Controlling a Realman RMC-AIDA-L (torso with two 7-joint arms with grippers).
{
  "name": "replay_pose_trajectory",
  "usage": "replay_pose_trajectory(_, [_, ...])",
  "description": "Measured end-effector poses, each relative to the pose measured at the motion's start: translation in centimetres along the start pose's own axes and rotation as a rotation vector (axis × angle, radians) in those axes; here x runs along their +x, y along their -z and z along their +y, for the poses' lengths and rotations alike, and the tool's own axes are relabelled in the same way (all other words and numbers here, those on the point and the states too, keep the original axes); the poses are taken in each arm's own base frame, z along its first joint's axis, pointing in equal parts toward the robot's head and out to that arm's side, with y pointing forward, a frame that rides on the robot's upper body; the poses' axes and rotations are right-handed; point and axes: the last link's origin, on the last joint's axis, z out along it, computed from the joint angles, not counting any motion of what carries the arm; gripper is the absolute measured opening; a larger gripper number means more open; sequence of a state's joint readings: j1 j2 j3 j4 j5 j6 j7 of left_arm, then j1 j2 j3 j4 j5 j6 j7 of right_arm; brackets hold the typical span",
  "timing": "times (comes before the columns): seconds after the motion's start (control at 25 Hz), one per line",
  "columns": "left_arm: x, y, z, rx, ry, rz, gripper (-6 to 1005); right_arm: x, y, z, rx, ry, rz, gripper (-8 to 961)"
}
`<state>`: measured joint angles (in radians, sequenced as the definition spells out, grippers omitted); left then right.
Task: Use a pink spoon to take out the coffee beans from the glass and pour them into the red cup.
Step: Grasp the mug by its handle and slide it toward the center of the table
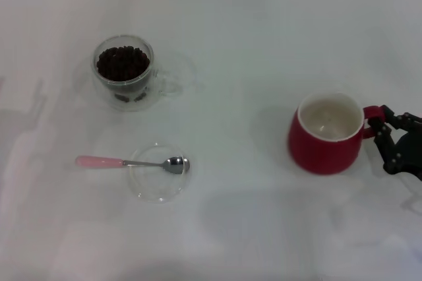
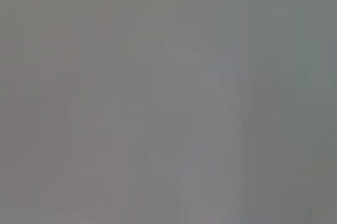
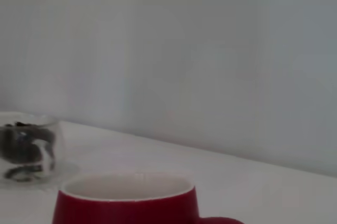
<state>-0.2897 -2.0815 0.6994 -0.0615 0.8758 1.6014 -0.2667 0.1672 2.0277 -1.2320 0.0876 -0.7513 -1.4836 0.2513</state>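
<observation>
My right gripper [image 1: 381,129] sits at 3 o'clock of the red cup [image 1: 325,134], fingers clamped on its handle. Pink spoon [image 1: 132,162] rests across the saucer [image 1: 157,174], 6 o'clock of the glass [image 1: 124,71] holding coffee beans [image 1: 122,62].

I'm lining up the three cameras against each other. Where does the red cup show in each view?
Head view: red cup at the right, its handle at the right gripper.
Left wrist view: not in it.
Right wrist view: red cup at the bottom edge.
Shared landmark: the glass of coffee beans.
</observation>
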Motion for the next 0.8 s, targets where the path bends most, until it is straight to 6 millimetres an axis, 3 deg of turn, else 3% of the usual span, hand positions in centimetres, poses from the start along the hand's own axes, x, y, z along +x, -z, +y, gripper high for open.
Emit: replay_pose_trajectory(0.8, [-0.1, 0.4, 0.2, 0.002, 0.01, -0.003, 715, -1.4, -1.3, 2.4, -0.216, -0.013, -0.063, 151])
